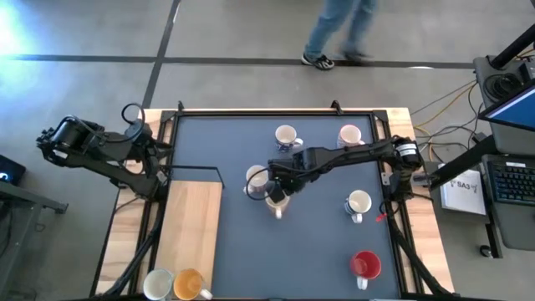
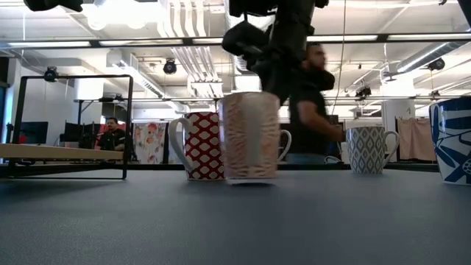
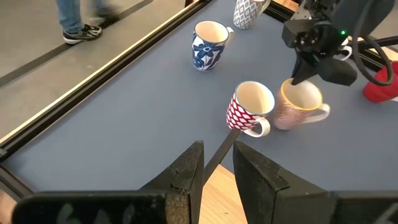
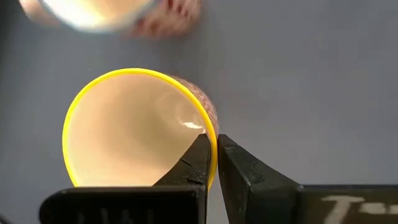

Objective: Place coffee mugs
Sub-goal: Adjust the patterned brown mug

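Fingers of my right gripper (image 4: 211,163) are pinched nearly shut over the rim of the yellow-rimmed mug (image 4: 138,127), one finger inside and one outside. From above, that gripper (image 1: 276,186) sits mid-bench with the mug (image 1: 276,203) under it, and the low view shows the mug (image 2: 250,136) upright with its base at the blue bench (image 2: 235,221) surface; I cannot tell whether it is quite touching. Just beside it stands the red-patterned mug (image 3: 249,107), the two close but apart in the left wrist view.

Farther back I see a blue-and-white mug (image 3: 207,45) and a grey-patterned mug (image 3: 245,12) near the far edge. Toward the right side stands another blue-and-white mug (image 1: 359,203), and the red mug (image 1: 365,265) is at the near right. At the near left, a white mug (image 1: 157,284) and an orange mug (image 1: 189,284) stand side by side by the wooden board (image 1: 191,226).

My left gripper (image 3: 216,167) waits at the bench's left edge, fingers a narrow gap apart and holding nothing. Beyond the bench a person (image 1: 341,29) walks past.
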Robot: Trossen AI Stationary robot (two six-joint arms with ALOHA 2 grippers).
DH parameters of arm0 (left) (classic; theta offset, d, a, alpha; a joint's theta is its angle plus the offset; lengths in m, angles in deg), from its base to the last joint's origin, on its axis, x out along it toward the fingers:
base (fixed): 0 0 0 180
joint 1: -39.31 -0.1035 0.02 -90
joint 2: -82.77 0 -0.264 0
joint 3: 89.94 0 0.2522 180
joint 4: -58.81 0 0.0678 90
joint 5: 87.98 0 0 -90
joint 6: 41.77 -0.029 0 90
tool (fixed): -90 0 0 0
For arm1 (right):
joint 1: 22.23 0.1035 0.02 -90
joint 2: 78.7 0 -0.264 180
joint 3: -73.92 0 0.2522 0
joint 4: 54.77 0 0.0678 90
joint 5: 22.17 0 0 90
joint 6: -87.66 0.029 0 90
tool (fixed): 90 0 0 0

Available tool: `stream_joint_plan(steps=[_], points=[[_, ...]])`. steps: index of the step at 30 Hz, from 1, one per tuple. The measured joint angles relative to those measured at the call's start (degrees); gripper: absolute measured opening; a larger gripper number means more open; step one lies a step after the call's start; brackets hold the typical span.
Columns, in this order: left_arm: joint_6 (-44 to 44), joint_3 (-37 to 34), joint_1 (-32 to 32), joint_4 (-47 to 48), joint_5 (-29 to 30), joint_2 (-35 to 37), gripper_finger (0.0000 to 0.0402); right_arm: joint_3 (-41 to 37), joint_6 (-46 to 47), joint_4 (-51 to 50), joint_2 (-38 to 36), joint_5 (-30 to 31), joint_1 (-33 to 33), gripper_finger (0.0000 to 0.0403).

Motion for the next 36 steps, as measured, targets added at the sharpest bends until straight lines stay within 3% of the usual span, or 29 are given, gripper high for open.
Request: stream_joint_plan(steps=[6,20,27,36], points=[[-0.93,0.00,0.00,0.00,0.04,0.00,0.0068,0.02,7.51,5.18,0.00,3.97,1.87,0.0012],[-1.53,0.00,0.00,0.00,0.09,0.00,0.0068,0.02,15.85,6.49,0.00,4.90,6.43,0.0012],[-1.53,0.00,0.00,-0.02,0.13,0.00,0.0068,0.28,17.20,10.51,0.60,7.25,8.84,0.0012],[-1.53,0.00,0.01,-0.04,0.13,-0.07,0.0068,5.54,15.44,10.09,7.01,5.44,10.00,0.0011]])
